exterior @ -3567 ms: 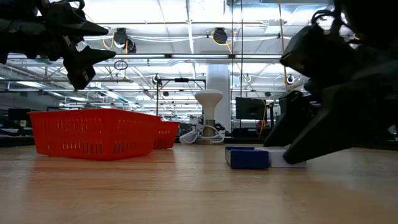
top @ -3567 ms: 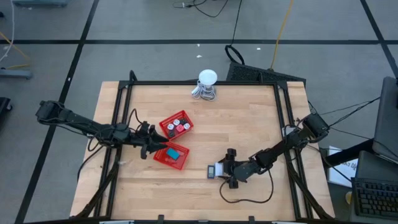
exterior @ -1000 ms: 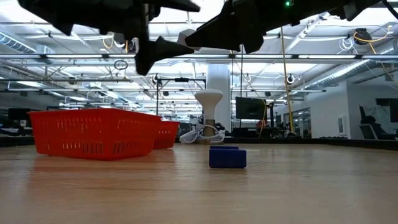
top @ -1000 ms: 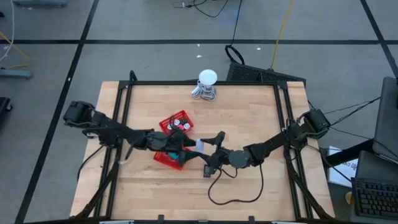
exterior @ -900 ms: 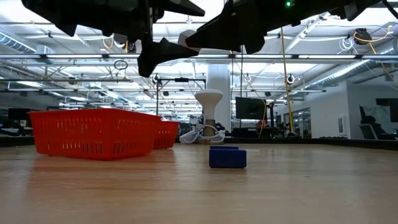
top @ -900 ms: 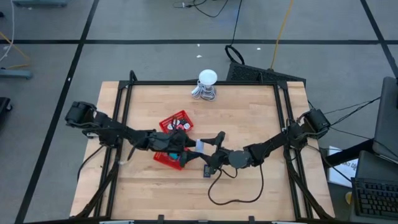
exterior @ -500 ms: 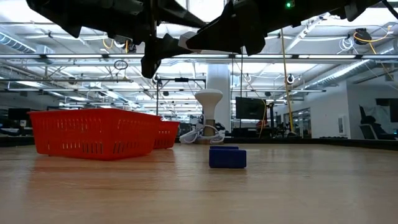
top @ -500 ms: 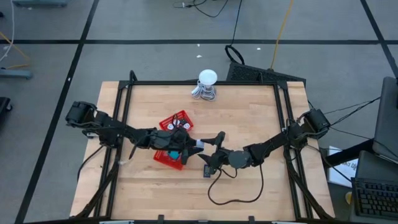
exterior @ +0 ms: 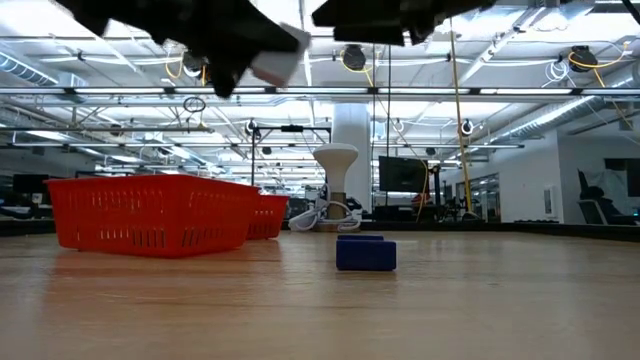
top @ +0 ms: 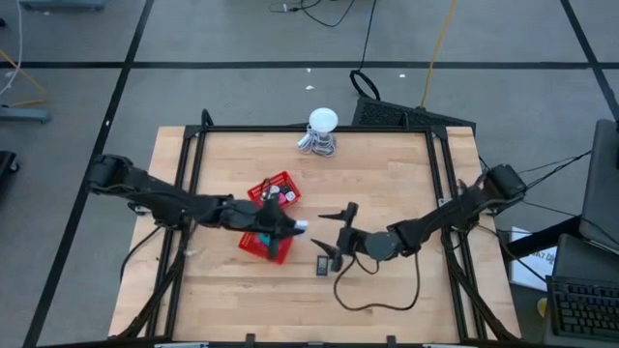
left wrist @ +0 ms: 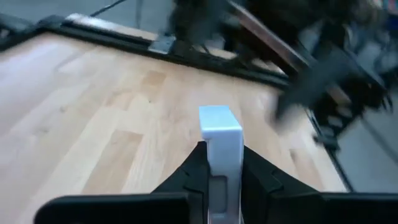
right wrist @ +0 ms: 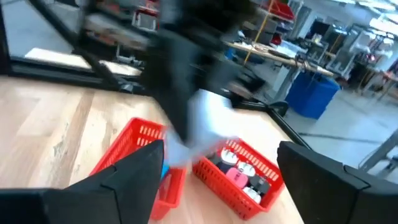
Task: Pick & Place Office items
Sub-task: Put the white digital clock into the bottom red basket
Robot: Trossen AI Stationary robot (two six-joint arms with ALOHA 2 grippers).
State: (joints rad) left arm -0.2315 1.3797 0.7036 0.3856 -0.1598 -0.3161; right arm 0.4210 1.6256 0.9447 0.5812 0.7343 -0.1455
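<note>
L gripper clamps pale blue-white block above near red basket; R gripper wide open, empty, beside dark blue block.

The white piece now sits clamped in the left gripper, no longer in the right gripper, which stands with fingers spread and has drawn back toward 3 o'clock. The left gripper is above the 3 o'clock edge of the near basket; the dark blue piece lies alone on the table, uncovered
</note>
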